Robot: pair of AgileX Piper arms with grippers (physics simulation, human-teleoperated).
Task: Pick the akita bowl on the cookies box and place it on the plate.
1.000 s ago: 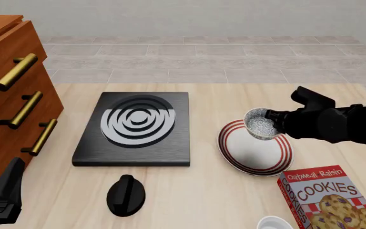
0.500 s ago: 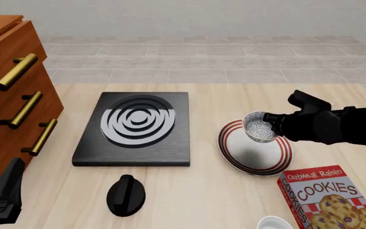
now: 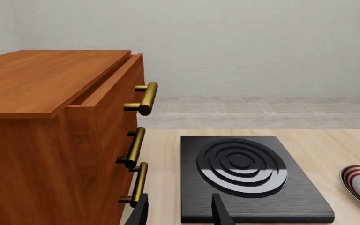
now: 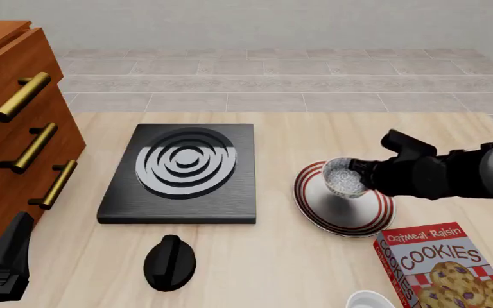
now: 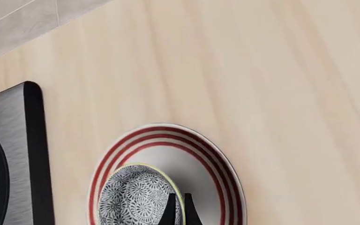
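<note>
The akita bowl (image 4: 343, 178), speckled black and white with a pale rim, hangs tilted low over the plate (image 4: 349, 217), which is white with red rings. My right gripper (image 4: 361, 172) is shut on the bowl's rim from the right side. In the right wrist view its thin fingers (image 5: 169, 212) pinch the rim of the bowl (image 5: 133, 197) above the plate (image 5: 221, 164). Whether the bowl touches the plate I cannot tell. The red cookies box (image 4: 443, 266) lies at the near right with nothing on it. My left gripper (image 3: 180, 214) is open and holds nothing, near the table's left front.
A black square stove (image 4: 182, 168) with white rings lies left of the plate, and a black knob (image 4: 169, 262) sits in front of it. A wooden drawer cabinet (image 4: 11, 128) with brass handles fills the left. A plain white bowl (image 4: 371, 300) peeks in at the bottom edge.
My right gripper has carried the akita bowl down and a little left, from above the plate's far edge to low over its middle. The left arm has not moved.
</note>
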